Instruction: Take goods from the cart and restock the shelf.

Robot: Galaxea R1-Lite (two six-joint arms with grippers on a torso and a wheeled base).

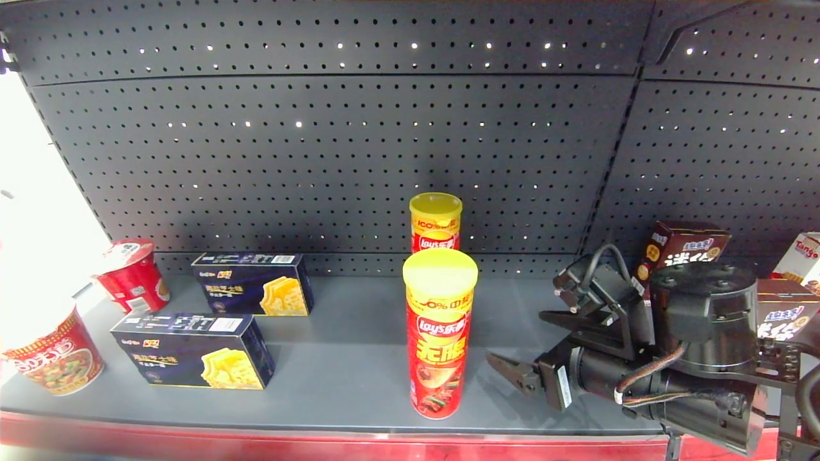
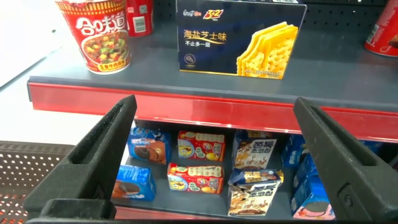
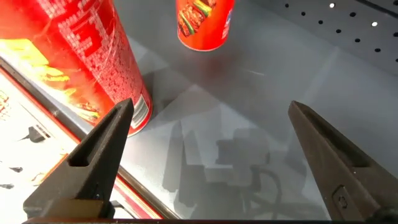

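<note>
Standing cans: a tall red cardboard chip can with a yellow plastic lid (image 1: 439,333) stands upright in the middle of the shelf, near the front edge. A second red chip can with a yellow lid (image 1: 435,223) stands upright behind it, far back by the wall. The two are apart.
Right pincer: the black right gripper (image 1: 516,336) sits low over the shelf, just right of the near can, and points left at it. Its two fingers are spread wide and hold nothing. The near can is beside one finger, not between the two.
Left pincer: the black left gripper (image 2: 214,102) hangs in front of the shelf's red strip, at the left part of the shelf. Its fingers are spread wide too, with nothing in them.
Shelf: a flat grey metal shelf with a shiny red front strip (image 1: 346,358). Behind it is a dark back wall full of little holes (image 1: 320,160).
Left side: a near dark blue cracker box (image 1: 195,351) and a far dark blue cracker box (image 1: 253,283). Further left are a near red noodle cup (image 1: 51,349) and a far red noodle cup (image 1: 131,275).
Right side: a brown snack box (image 1: 682,246) stands far back behind the right arm. A white and red box (image 1: 801,256) is at the far right.
Down below: small bright snack packs (image 2: 199,162) lie on a lower shelf.
</note>
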